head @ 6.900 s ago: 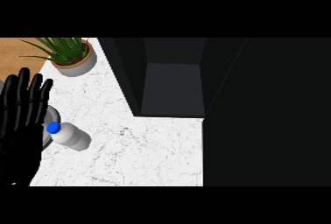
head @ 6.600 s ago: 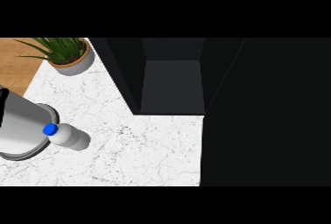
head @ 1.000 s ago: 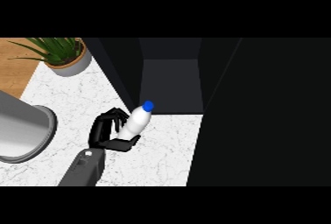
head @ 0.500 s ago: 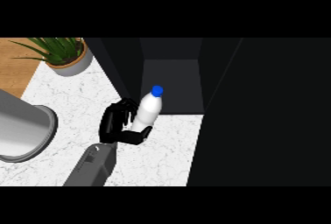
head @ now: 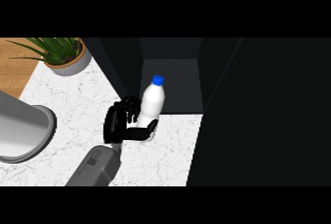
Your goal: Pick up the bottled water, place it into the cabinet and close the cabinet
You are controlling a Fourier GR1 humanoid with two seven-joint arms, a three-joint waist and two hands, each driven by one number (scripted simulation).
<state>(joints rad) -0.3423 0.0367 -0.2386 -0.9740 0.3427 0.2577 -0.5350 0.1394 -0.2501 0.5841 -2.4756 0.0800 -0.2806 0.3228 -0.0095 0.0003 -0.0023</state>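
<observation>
Placing step: black hand (head: 123,124) is gripping the white blue-capped water bottle (head: 150,103), fingers curled round it, at the dark open cabinet (head: 174,83) mouth. Next: push farther in, release.

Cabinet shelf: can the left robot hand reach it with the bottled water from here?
Probably yes. The left robot hand holds the bottled water at the open front of the cabinet, with nothing showing in the way.

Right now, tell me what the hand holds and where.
The left hand holds the water bottle around its lower body; its blue cap points toward the cabinet.
</observation>
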